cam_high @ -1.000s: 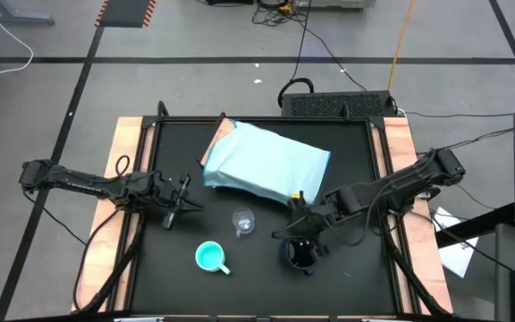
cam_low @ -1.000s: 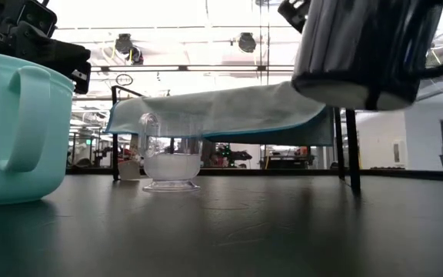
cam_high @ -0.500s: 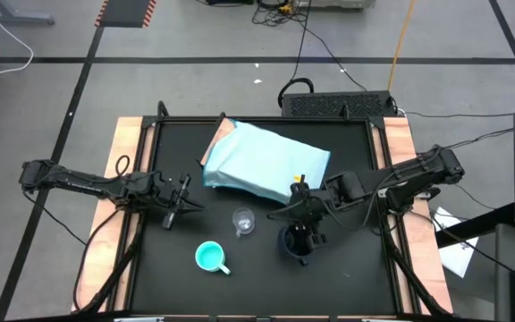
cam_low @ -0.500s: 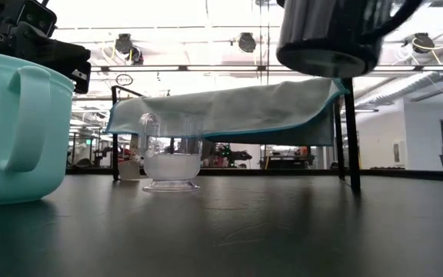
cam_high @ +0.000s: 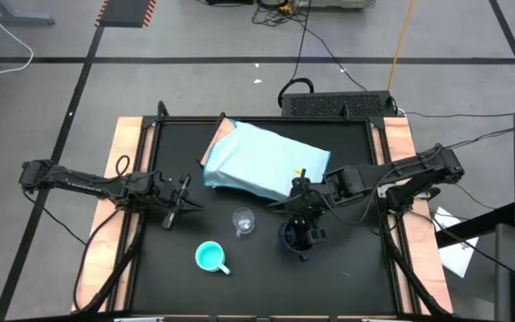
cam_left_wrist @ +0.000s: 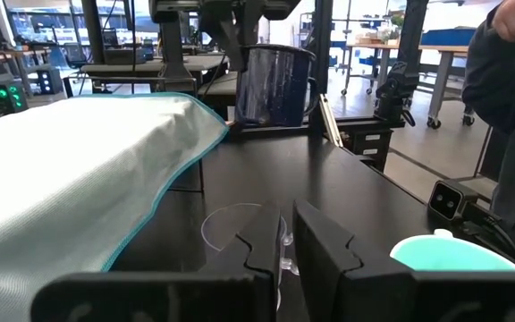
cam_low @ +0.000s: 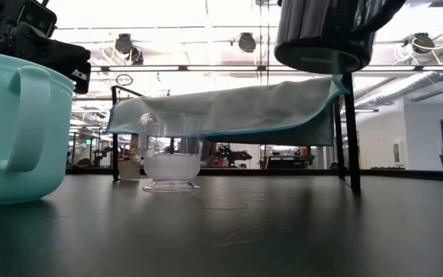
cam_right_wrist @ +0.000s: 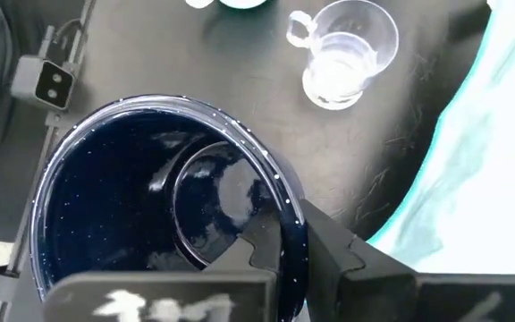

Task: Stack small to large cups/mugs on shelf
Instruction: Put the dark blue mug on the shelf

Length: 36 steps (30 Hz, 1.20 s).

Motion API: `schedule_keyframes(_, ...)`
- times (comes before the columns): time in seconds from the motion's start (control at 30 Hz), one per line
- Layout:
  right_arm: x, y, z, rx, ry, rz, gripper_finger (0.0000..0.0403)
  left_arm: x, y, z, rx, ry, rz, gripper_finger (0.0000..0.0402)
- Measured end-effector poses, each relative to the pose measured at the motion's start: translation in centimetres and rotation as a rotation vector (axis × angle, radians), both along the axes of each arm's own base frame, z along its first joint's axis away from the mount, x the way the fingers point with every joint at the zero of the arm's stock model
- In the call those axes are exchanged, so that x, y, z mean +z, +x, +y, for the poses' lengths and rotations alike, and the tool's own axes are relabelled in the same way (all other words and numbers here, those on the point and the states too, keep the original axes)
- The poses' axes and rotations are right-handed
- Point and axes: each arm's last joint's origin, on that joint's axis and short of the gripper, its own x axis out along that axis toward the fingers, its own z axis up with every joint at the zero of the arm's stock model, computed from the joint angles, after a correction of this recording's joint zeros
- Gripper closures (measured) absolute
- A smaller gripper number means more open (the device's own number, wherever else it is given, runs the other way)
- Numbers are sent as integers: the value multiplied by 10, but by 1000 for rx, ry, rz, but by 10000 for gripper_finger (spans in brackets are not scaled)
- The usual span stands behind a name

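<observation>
Stacking task, early stage. We counted three cups and one shelf (cam_high: 257,156), the shelf standing toward the far edge of the worktop (cam_high: 168,268) with nothing yet set on it. The right gripper (cam_high: 300,231) carried the black mug (cam_right_wrist: 164,210) in the air just off the shelf's near right corner, its fingers (cam_right_wrist: 266,237) pinching the mug's rim, one inside and one outside the wall; in the low view the mug's base hung clear above the worktop. The tiny clear glass cup (cam_high: 242,220) stood on the worktop near the middle, just in front of the shelf's near edge. The teal mug (cam_high: 209,258) stood toward the near edge, left of centre. The left gripper (cam_high: 179,207) waited by the left edge, its fingers (cam_left_wrist: 266,237) empty and nearly pressed together. By our judgement, no cup had been placed: all three placements and the nesting were left
</observation>
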Motion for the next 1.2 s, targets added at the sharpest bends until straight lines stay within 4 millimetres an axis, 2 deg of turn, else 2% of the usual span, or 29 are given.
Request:
schedule_keyframes(0.3, 2, 3, -7, -32, 14, -19, 390, 0, 0, 0, 0, 6, -2, 364)
schedule_keyframes(0.73, 41, -2, -51, -203, 36, 4, 390, -2, 0, 0, 0, 33, 10, 364)
schedule_keyframes(1.2, 44, -9, -98, -357, 45, 67, 390, -2, 0, 0, 0, 31, 15, 364)
